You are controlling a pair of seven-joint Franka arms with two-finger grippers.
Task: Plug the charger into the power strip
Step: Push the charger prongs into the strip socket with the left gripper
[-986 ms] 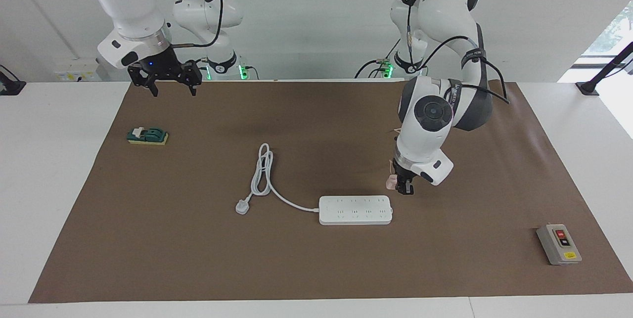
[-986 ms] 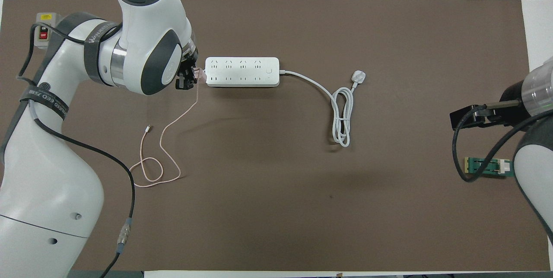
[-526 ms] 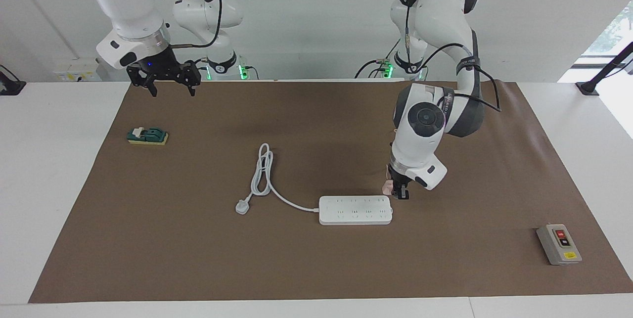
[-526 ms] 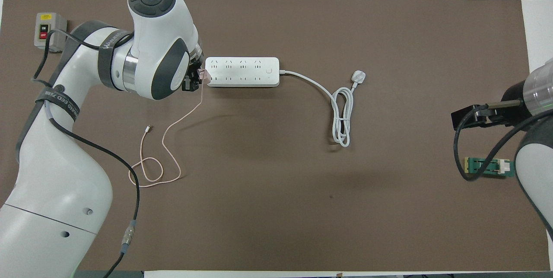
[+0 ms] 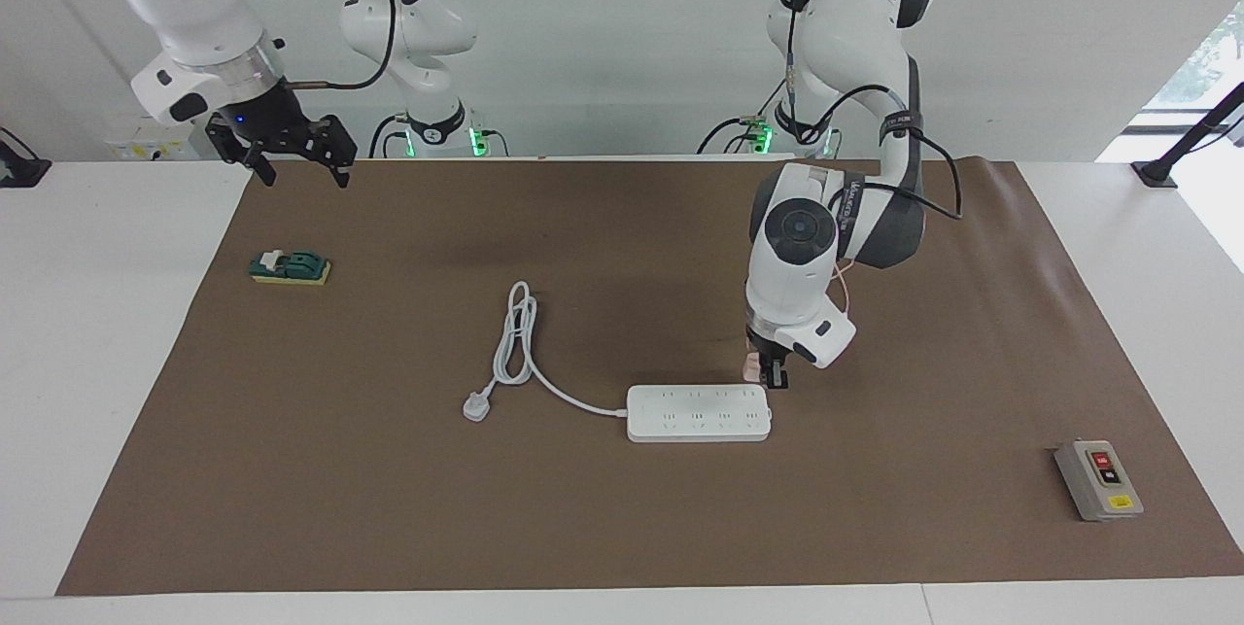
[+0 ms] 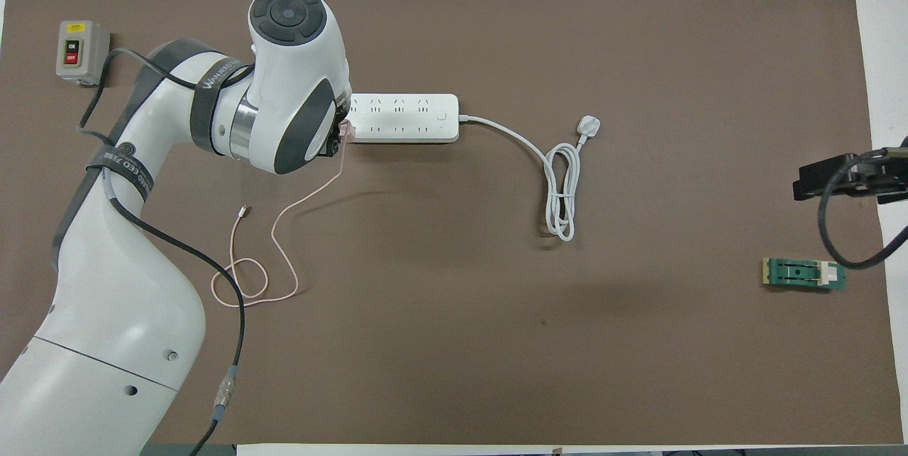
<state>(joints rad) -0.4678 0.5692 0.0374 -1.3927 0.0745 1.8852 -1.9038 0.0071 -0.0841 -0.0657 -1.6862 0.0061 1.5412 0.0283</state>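
Over the brown mat (image 5: 389,469), the left gripper (image 5: 768,372) (pointing down) clamps the charger (image 5: 752,367) above the power strip (image 5: 695,413).

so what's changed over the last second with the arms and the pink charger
The left gripper, shut on the small pale pink cube charger, has carried it toward the right arm's end of the table, to over the end of the flat white power strip; its thin cable trails after it. The right gripper, jaws open, has risen and drawn back toward its table edge. The power strip, its cord, the grey button box and the green block stayed put.
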